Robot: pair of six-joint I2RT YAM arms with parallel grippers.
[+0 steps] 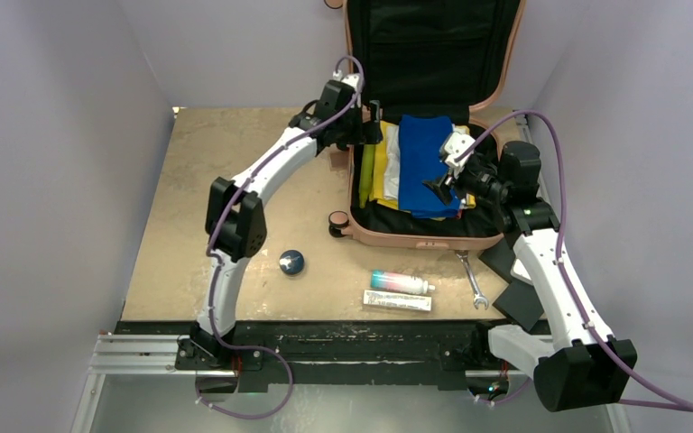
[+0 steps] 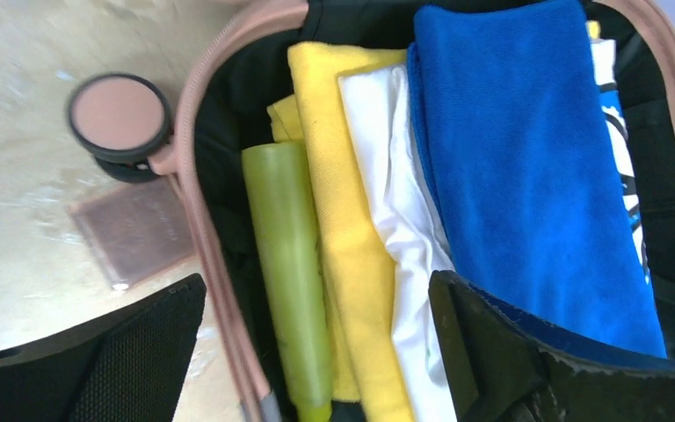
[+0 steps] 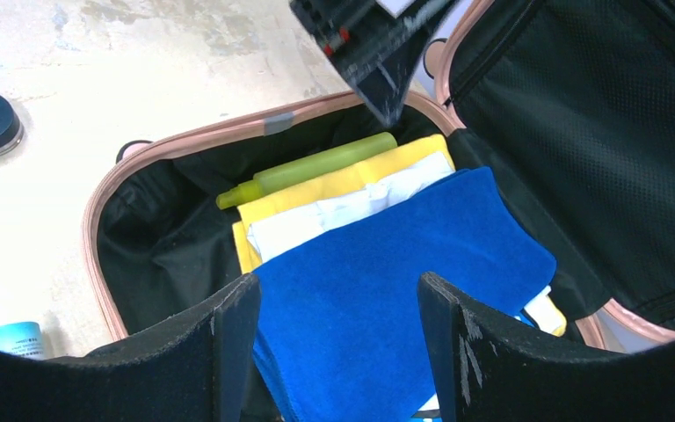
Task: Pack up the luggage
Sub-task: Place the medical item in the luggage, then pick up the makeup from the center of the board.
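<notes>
A tube [image 1: 400, 282], a flat box [image 1: 398, 301] and a wrench [image 1: 471, 280] lie near the front of the table [image 1: 217, 180]. Beyond them the luggage [image 1: 415, 236] sits open at the far middle, lid raised. The right gripper [image 3: 336, 281] hangs with jaws apart and empty over a blue cloth [image 1: 424, 162]. The left gripper [image 2: 315, 290] is spread wide and empty over a green tube [image 2: 290, 264].

Salmon-pink suitcase [image 1: 415, 236], black-lined, at upper centre holds a royal-blue towel [image 1: 424, 162], yellow cloth [image 2: 334, 220], white cloth [image 2: 387, 193], olive-green tube [image 2: 290, 264]; at right edge a white garment [image 2: 613, 88], perhaps printed blue and black
</notes>
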